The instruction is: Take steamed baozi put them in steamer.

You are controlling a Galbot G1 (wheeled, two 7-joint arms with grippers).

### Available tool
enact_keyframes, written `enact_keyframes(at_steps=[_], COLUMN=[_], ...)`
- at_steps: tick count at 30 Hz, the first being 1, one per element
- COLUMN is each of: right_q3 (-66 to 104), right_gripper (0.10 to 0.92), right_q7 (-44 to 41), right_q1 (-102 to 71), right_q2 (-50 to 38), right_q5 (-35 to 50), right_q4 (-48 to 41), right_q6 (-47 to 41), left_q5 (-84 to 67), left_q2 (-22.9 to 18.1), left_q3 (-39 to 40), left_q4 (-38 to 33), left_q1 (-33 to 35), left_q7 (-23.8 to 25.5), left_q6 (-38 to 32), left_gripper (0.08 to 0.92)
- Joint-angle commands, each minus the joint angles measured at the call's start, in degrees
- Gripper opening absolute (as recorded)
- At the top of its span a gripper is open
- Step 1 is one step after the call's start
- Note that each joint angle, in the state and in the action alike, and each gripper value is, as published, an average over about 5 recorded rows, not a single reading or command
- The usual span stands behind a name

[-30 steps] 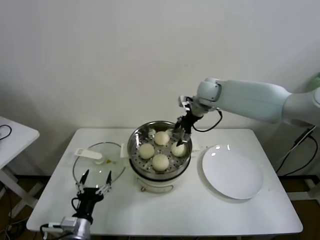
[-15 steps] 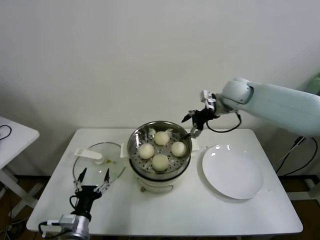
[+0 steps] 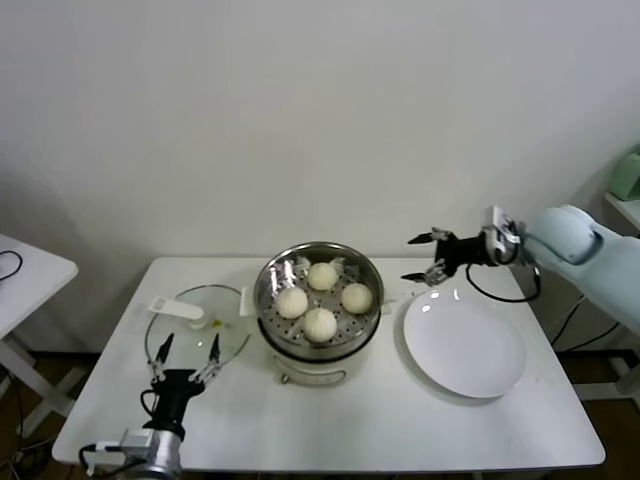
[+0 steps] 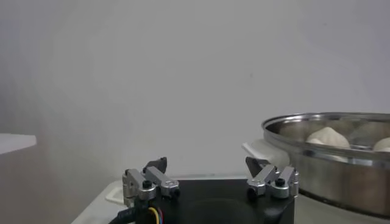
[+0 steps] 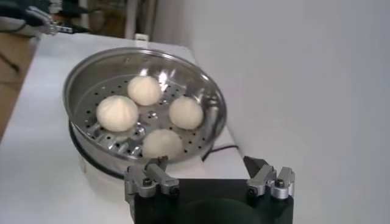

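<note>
At the near left edge of the desk [image 3: 330,430] the left gripper [image 3: 187,357] waits with its fingers spread and nothing in them, just in front of the glass lid [image 3: 200,328]. In the middle of the desk sits the steamer [image 3: 318,300], and all four steamed baozi [image 3: 320,324] lie inside it. The white plate [image 3: 465,348] rests bare by the right edge. Above the plate's far rim, the right gripper [image 3: 428,257] hangs wide open and holds nothing.

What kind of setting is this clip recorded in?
Likely a lab mock-up of a kitchen: a white folding table against a bare wall, holding a steamer with four baozi, a plate and a glass lid.
</note>
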Motion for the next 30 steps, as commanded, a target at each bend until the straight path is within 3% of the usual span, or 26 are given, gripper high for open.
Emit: enact_keyframes(at_steps=[1, 12, 21, 30], right_q3=[48.6, 79.9, 87.4, 85.7], right_gripper=[0.823, 0.823, 0.823, 0.823], right_q7=[9.1, 14.9, 18.0, 25.0], right_q1=[-45.8, -74.3, -84.4, -90.1], right_q2=[-3.4, 23.9, 44.4, 53.5], right_q5=[-6.2, -15.1, -20.1, -22.7], right_q4=[6.9, 12.8, 14.9, 16.0], right_q6=[6.6, 16.0, 24.3, 27.9], left_q5=[-0.3, -0.9, -2.3, -2.0], left_q2=[-0.4, -0.3, 0.2, -0.5], left_q3=[-0.1, 0.0, -1.8, -2.3], left_q4=[0.0, -0.2, -0.3, -0.7], left_q1=[0.2, 1.7, 2.0, 1.7], left_q7=[-0.1, -1.0, -1.4, -1.4], left_q6=[-1.1, -2.4, -2.2, -1.5], left_gripper=[0.823, 0.823, 0.823, 0.823])
